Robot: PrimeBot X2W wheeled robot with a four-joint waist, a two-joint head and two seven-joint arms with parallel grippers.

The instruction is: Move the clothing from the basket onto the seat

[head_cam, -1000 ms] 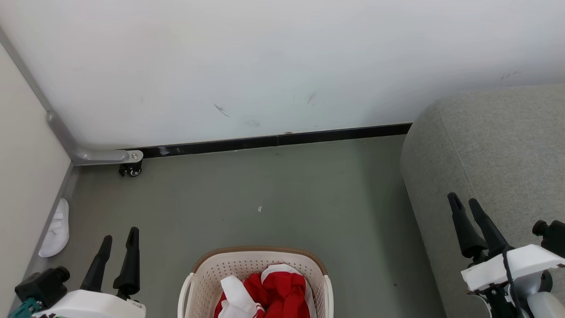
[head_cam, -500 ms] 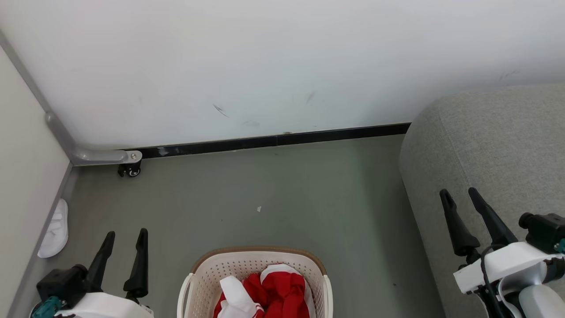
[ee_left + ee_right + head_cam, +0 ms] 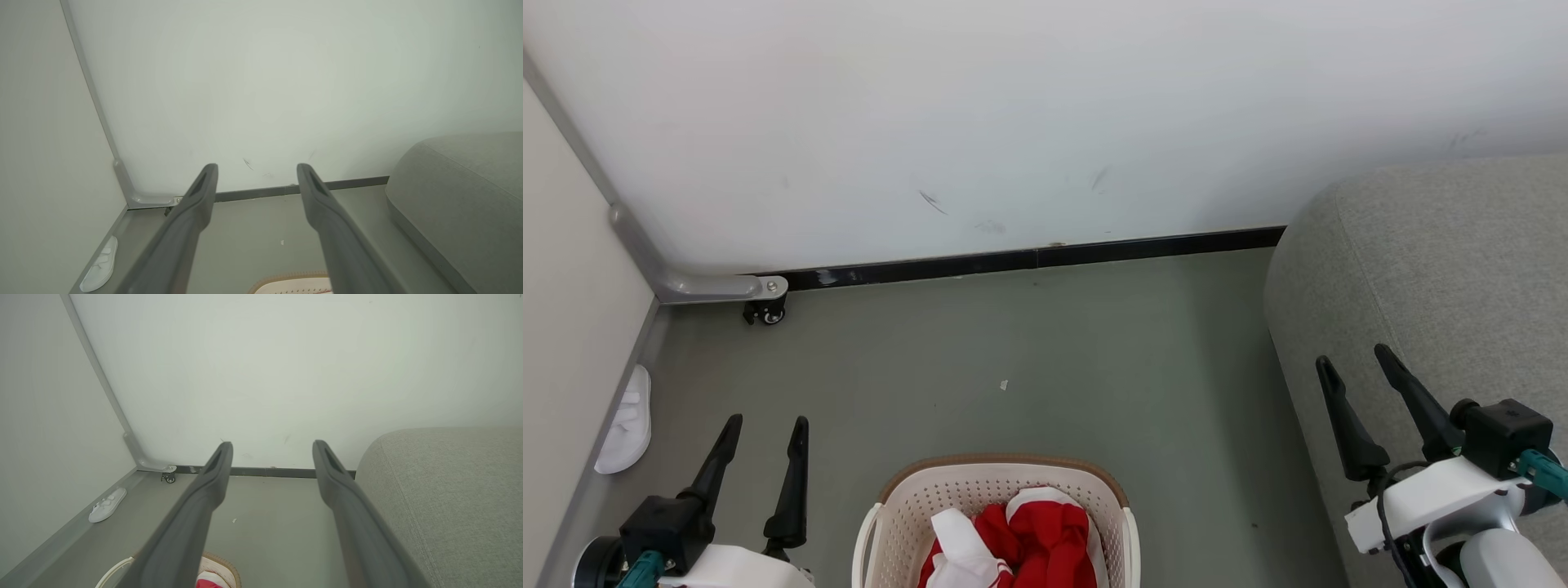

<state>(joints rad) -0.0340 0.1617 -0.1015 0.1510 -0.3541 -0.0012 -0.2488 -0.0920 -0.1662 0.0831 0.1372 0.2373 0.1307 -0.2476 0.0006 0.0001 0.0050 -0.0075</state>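
the left gripper holds its jaws apart and empty above the floor, just left of the basket. the right gripper has its jaws apart too, gripping nothing, at the left edge of the seat. the clothing, red and white, lies bunched inside the basket. a white slipper lies by the left wall.

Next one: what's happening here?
Nothing is handled yet. The red-and-white clothing lies bunched in the basket on the floor in front of the robot. The left tool and right tool hang open and empty on either side of it, touching nothing. The grey seat stands to the robot's right.
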